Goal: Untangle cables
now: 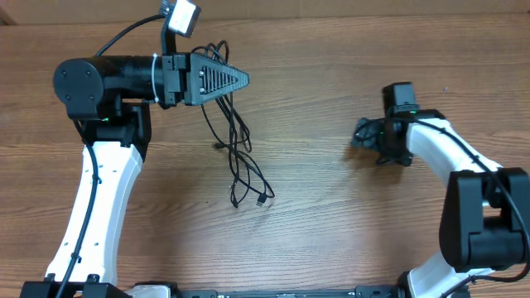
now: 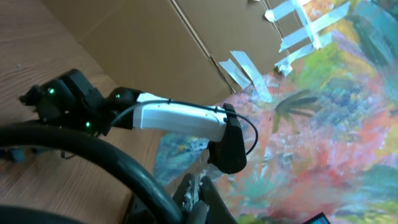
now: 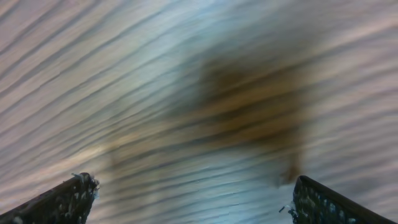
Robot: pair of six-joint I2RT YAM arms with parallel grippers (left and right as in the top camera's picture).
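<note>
left gripper (image 1: 240, 80) pressed shut over the cables (image 1: 240, 157) (strand pinched? cannot tell) | right gripper (image 3: 193, 183) spread wide, low over table (image 1: 331, 232), well apart from cables | risk — one-sided pull cinches tangle tighter

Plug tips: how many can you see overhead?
3: two at the cables' lower end, one higher up at their left. More may hide under the left end effector.

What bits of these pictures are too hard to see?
1. Overhead: the left gripper covers the top of the cables, so a grip cannot be told.
2. Overhead: the plug tips are too small to tell apart.
3. Right wrist: the table is blurred; the bottom edge cuts off the right gripper.
</note>
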